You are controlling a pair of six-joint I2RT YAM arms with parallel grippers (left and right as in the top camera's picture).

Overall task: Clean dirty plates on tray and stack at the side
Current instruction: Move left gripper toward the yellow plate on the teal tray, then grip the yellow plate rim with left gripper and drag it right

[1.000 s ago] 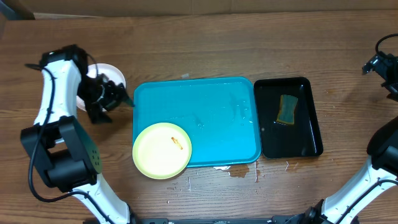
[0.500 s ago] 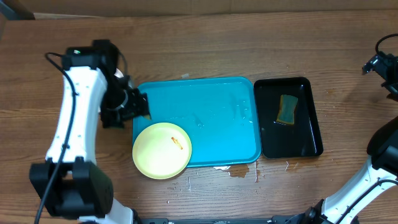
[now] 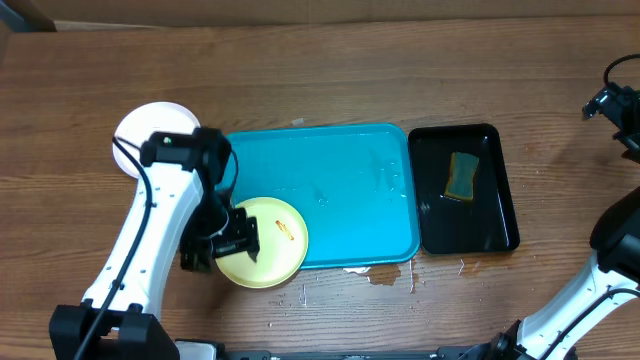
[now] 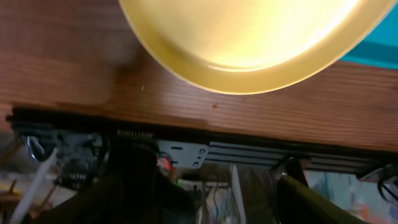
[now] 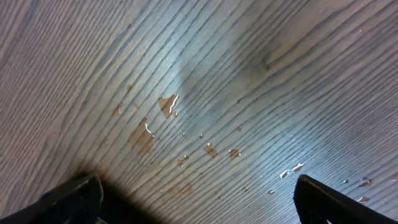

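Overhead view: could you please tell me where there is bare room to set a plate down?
Free: the wooden table strip beyond the turquoise rectangular plastic tray, and the tray's middle and right. Crowded: its front-left corner, with the pale yellow-green round plate and left gripper.

Cropped by the top edge of the left wrist view: the pale yellow-green plate [image 4: 249, 43], only its near rim and part of its well showing, with a mere sliver of the turquoise tray [image 4: 380, 46] at the right edge. Below the table [image 4: 186, 93], dark and blurred, the left gripper [image 4: 217, 199], fingers apart, amid clutter [image 4: 180, 155] too soft to name. From overhead, left rim of that plate covered by the left arm [image 3: 145, 235]; lower right rim of the white plate [image 3: 150, 130] likewise, one plate or a stack impossible to tell. Orange smear [image 3: 283, 229] too small to make out. Right arm [image 3: 615, 245] cut by the right edge; of the right gripper [image 5: 205, 199], only two dark fingertips, cropped at the bottom corners.
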